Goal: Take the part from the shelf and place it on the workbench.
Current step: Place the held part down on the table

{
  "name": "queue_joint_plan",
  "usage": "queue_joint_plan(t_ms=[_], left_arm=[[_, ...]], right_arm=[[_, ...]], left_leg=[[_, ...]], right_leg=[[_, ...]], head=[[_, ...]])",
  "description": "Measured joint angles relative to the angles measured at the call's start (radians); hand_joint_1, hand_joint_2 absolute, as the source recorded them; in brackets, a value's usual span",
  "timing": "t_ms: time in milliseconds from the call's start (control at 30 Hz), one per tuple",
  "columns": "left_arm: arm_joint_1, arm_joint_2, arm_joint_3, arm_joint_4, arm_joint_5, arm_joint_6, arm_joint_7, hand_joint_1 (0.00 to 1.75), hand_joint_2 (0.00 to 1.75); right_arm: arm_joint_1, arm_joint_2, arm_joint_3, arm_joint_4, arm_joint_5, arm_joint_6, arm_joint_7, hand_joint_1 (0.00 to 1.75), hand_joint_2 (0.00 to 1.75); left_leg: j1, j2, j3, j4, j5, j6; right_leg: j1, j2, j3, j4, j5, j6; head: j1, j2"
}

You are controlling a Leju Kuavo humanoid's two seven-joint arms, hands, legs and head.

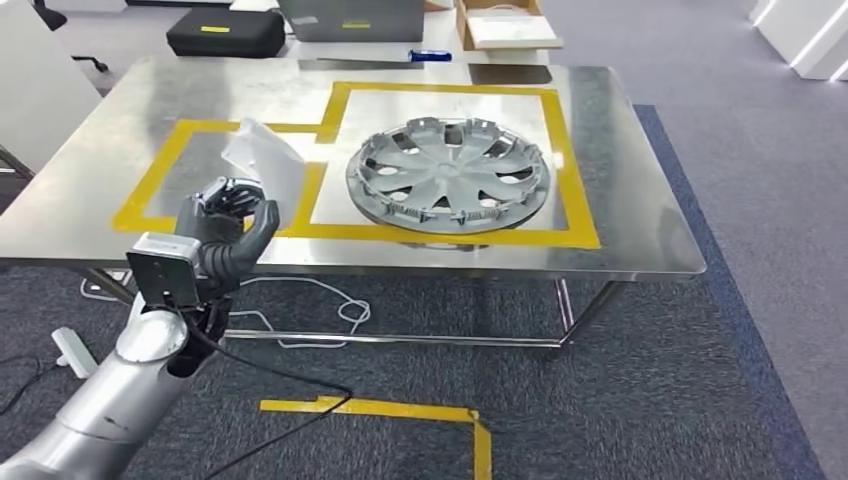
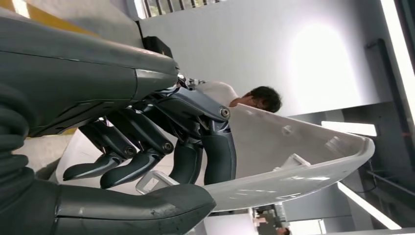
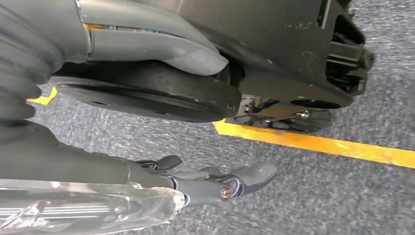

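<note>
Holding the white part [image 1: 265, 160] in the left hand [image 1: 232, 215], up over the near-left area of the bench [image 1: 620, 200]. Not yet set down, to judge by the tilt and the way it stands up out of the hand. Clamped from both sides in the left wrist view: dark fingers [image 2: 215, 147] across the inner face of the curved shell, thumb [image 2: 147, 205] under its lower edge. Probably gripped near one end so that the long free end can meet the steel first.

Poised over the left yellow tape outline [image 1: 180, 140], likely the marked spot for this piece. Taken up already on the right, the larger outline, by a silver wheel cover [image 1: 448, 175] lying flat. Hence the left-side approach, well apart from the cover.

Hanging low over grey carpet [image 3: 342, 196], the right hand [image 3: 215, 183], near a yellow floor line [image 3: 318, 142]. Loosely open, not closed. Apparently not needed for this placement.
</note>
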Motion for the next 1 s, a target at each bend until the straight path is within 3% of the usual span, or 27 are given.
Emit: queue_joint_plan(t_ms=[67,100,133,233,300,433,500,567,633,667,767,800,833,933,1000], left_arm=[[0.002,0.0,0.0,0.0,-0.001,0.001,0.0,1.75,1.75],[0.004,0.0,0.0,0.0,-0.001,0.002,0.0,1.75,1.75],[0.006,0.0,0.0,0.0,-0.001,0.002,0.0,1.75,1.75],[0.006,0.0,0.0,0.0,-0.002,0.002,0.0,1.75,1.75],[0.004,0.0,0.0,0.0,-0.002,0.002,0.0,1.75,1.75],[0.004,0.0,0.001,0.0,-0.004,0.003,0.0,1.75,1.75],[0.001,-0.001,0.001,0.0,-0.006,0.003,0.0,1.75,1.75],[0.003,0.0,0.001,0.0,-0.006,0.003,0.0,1.75,1.75],[0.006,0.001,0.001,0.0,-0.006,0.003,0.0,1.75,1.75],[0.006,0.001,0.001,0.0,-0.006,0.003,0.0,1.75,1.75],[0.005,0.003,0.002,0.001,-0.006,0.005,0.0,1.75,1.75],[0.005,0.003,0.002,0.002,-0.006,0.008,0.002,1.75,1.75],[0.006,0.002,0.001,0.002,-0.006,0.011,0.004,1.75,1.75],[0.004,-0.008,0.002,0.0,-0.002,0.042,0.02,1.75,1.75],[0.002,-0.02,0.003,-0.002,-0.005,0.075,0.033,1.75,1.75]], right_arm=[[-0.005,0.0,0.0,0.0,-0.001,-0.001,0.0,0.0,1.75],[-0.008,0.0,0.0,0.0,-0.001,-0.002,0.001,0.0,1.75],[-0.011,0.0,0.0,0.0,-0.001,-0.002,0.001,0.0,1.75],[-0.007,0.0,0.0,0.001,0.001,-0.003,0.007,0.0,1.75],[-0.002,0.0,0.0,0.002,0.001,-0.004,0.01,0.0,1.75],[0.001,-0.001,0.0,0.002,0.0,-0.005,0.011,0.0,1.75],[0.001,-0.001,0.0,0.002,0.001,-0.005,0.012,0.0,1.75],[0.003,-0.001,0.0,0.002,0.001,-0.005,0.013,0.0,1.75],[0.006,-0.001,0.0,0.002,0.001,-0.005,0.014,0.0,1.75],[0.007,-0.001,0.0,0.002,0.001,-0.005,0.014,0.0,1.75],[0.011,-0.001,0.0,0.004,0.001,-0.005,0.014,0.0,1.75],[0.011,-0.001,0.0,0.005,0.0,-0.005,0.014,0.0,1.75],[0.01,-0.001,0.0,0.006,0.0,-0.005,0.015,0.0,1.75],[0.006,-0.001,0.0,0.006,-0.006,-0.008,0.015,0.0,1.75],[0.005,-0.001,0.0,0.005,-0.011,-0.01,0.015,0.0,1.75]], left_leg=[[-0.002,0.0,0.004,0.001,-0.005,0.003],[-0.002,-0.001,0.008,0.001,-0.009,0.003],[-0.003,-0.002,0.014,0.001,-0.014,0.002],[-0.003,-0.005,0.04,0.001,-0.034,-0.005],[-0.003,-0.006,0.046,-0.002,-0.044,-0.015],[-0.003,-0.004,0.045,0.037,-0.044,-0.037],[-0.001,-0.001,-0.004,0.128,-0.056,-0.045],[0.002,-0.001,-0.081,0.231,-0.096,-0.053],[0.002,-0.001,-0.13,0.257,-0.121,-0.055],[0.002,0.0,-0.135,0.23,-0.105,-0.053],[-0.003,0.001,-0.124,0.081,0.043,-0.036],[-0.007,0.002,-0.122,0.053,0.078,-0.03],[-0.01,0.001,-0.123,0.042,0.092,-0.024],[-0.009,-0.002,-0.108,0.033,0.076,-0.008],[-0.004,-0.002,-0.093,0.021,0.069,0.001]], right_leg=[[-0.001,0.0,-0.073,0.119,-0.043,0.005],[0.0,0.0,-0.097,0.147,-0.044,0.006],[0.0,0.0,-0.102,0.139,-0.025,0.004],[0.002,0.001,-0.039,-0.032,0.085,-0.006],[0.007,0.0,-0.006,-0.11,0.092,-0.017],[0.005,0.0,0.029,-0.134,0.074,-0.044],[0.001,0.0,0.054,-0.139,0.063,-0.051],[0.0,0.001,0.076,-0.14,0.044,-0.055],[0.0,0.004,0.105,-0.14,0.021,-0.054],[0.0,0.005,0.123,-0.14,0.008,-0.052],[0.002,0.007,0.173,-0.137,-0.033,-0.039],[0.003,0.006,0.178,-0.137,-0.045,-0.033],[0.003,0.006,0.18,-0.138,-0.052,-0.026],[0.0,0.003,0.188,-0.15,-0.073,-0.009],[0.0,0.003,0.174,-0.113,-0.097,-0.001]], head=[[0.002,0.0],[0.002,0.0],[0.003,0.0],[0.002,0.0],[0.002,0.0],[-0.004,0.0],[-0.009,0.0],[-0.012,0.0],[-0.012,0.0],[-0.013,0.0],[-0.013,0.0],[-0.012,0.0],[-0.012,0.0],[-0.011,0.0],[-0.007,0.0]])
